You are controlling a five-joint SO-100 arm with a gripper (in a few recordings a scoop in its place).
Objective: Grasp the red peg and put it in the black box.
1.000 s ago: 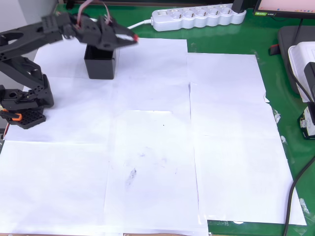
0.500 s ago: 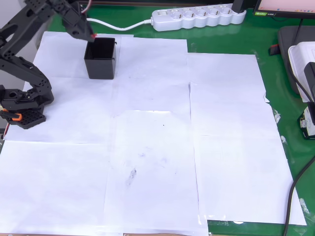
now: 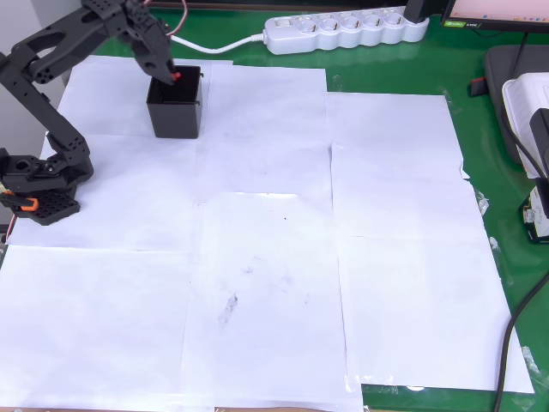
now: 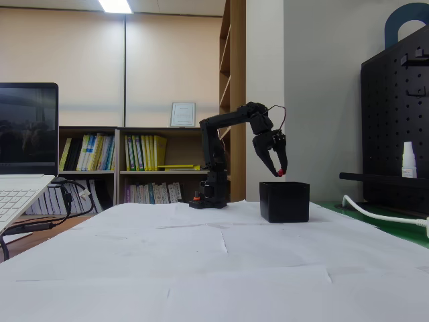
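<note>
The black box (image 3: 177, 106) stands on white paper at the upper left of the overhead view and right of centre in the fixed view (image 4: 285, 201). My gripper (image 3: 172, 75) points down over the box's opening, shut on the red peg (image 3: 175, 75). In the fixed view the gripper (image 4: 278, 172) hangs just above the box's rim, with the red peg (image 4: 279, 173) showing at its fingertips. The peg is held clear of the box, above its hollow.
The arm's base (image 3: 39, 184) sits at the left edge of the paper sheets. A white power strip (image 3: 347, 28) lies along the back on the green mat. A laptop (image 4: 23, 161) stands at the left in the fixed view. Cables run down the right edge.
The gripper swung from pointing right above the box to behind it, then came forward and down over the box's opening, still holding the red peg.
</note>
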